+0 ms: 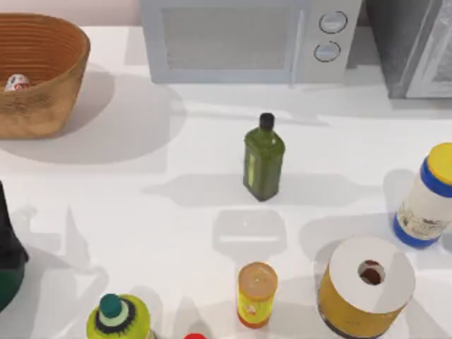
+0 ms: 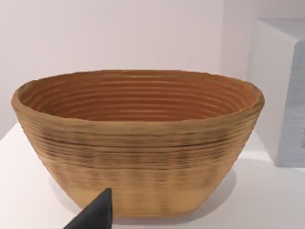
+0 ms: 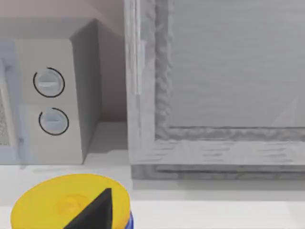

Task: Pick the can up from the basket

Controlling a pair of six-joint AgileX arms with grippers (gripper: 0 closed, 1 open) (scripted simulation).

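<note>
The can [image 1: 17,82] lies inside the basket [image 1: 49,85], low against its inner wall, its white side with red marks showing. The basket sits at the far left corner of the desk [image 1: 176,183], a woven tan-brown bowl with ribbed rings inside. In my left wrist view the basket [image 2: 138,157] stands upright ahead of my left end effector, whose dark fingertip [image 2: 95,214] shows before the basket's outer wall; I cannot tell whether its fingers are apart or together. In the top view my left arm [image 1: 8,254] is a dark shape at the left edge of the desk, well apart from the basket.

My right wrist view shows a dark fingertip [image 3: 95,212] of my right end effector over the yellow cap of a white bottle [image 3: 71,202]; whether those fingers are apart or together I cannot tell. That white bottle [image 1: 427,198] with blue bands stands at the desk's right edge.

A microwave [image 1: 247,39] stands along the far edge. A green bottle [image 1: 263,161] stands upright near the middle of the desk. Along the near edge stand a yellow-and-red cylinder [image 1: 256,295] with an orange top and, just to its right, a big yellow drum [image 1: 367,286] with a white holed top.
</note>
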